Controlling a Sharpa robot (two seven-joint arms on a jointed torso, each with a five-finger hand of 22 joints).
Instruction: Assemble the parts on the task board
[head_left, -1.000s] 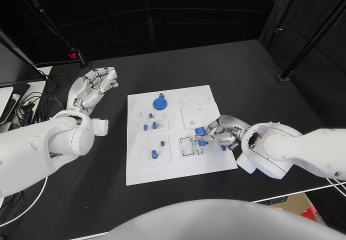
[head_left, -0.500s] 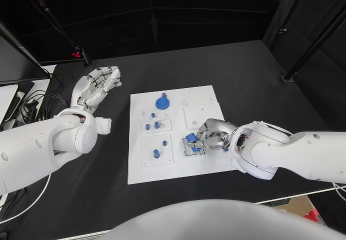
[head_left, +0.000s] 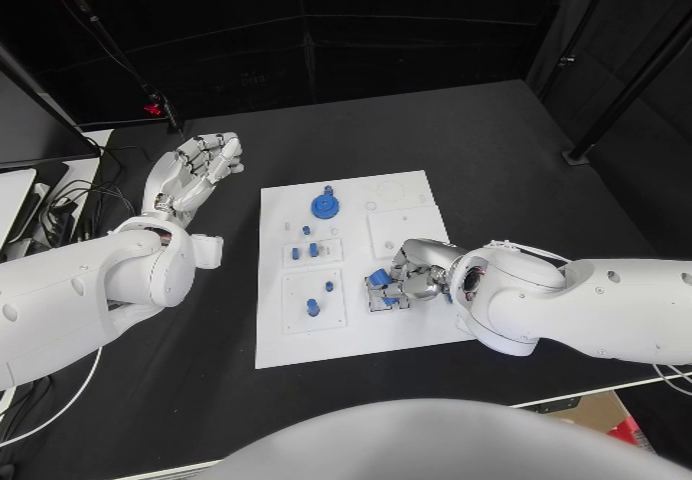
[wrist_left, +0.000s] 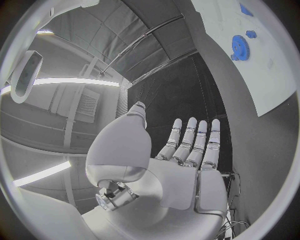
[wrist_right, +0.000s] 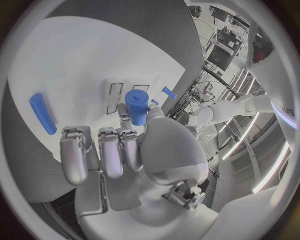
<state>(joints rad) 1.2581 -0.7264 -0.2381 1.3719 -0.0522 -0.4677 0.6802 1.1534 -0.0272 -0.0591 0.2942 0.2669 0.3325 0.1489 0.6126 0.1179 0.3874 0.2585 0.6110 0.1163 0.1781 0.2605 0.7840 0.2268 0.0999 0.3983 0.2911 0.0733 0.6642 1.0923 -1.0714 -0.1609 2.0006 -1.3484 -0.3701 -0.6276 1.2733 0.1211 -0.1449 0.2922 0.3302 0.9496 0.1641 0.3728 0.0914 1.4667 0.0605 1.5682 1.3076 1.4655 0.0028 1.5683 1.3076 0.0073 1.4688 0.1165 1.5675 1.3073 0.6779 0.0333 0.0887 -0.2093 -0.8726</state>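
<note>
While its fingers curl in, the right hand (head_left: 414, 272) pinches a small blue cylinder (head_left: 379, 276) just right of the picture's middle, over the white task board (head_left: 346, 330). In the right wrist view the cylinder (wrist_right: 135, 106) sits between thumb and fingers (wrist_right: 128, 145). More blue parts, like a gear (head_left: 325, 207), lie on the board. At the upper left, the left hand (head_left: 188, 172) is held up above the black table (head_left: 490, 150), fingers straight and close together, holding nothing.
</note>
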